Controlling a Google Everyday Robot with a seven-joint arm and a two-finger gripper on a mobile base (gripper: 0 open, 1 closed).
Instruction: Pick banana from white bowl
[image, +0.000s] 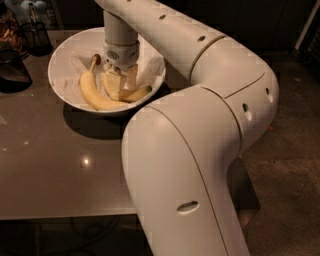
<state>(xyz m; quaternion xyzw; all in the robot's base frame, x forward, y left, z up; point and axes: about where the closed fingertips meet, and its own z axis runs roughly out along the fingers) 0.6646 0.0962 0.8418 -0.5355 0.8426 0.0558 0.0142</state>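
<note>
White gripper (120, 84) over banana (138, 93), thicker banana (93, 95) beside

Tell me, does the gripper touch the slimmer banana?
Cannot tell. In the camera view the gripper is down in the white bowl, over the slimmer banana, hiding any contact.

dim warm overhead light: glare spot on the table (45, 170), shadow beside the white bowl (57, 65), pincer (118, 82) lit inside it.

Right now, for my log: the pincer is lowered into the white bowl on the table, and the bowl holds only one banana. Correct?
Not one: the camera view shows two in the white bowl, a thicker dark-stemmed banana and the slimmer banana beside the pincer down in the bowl. The rest holds.
</note>
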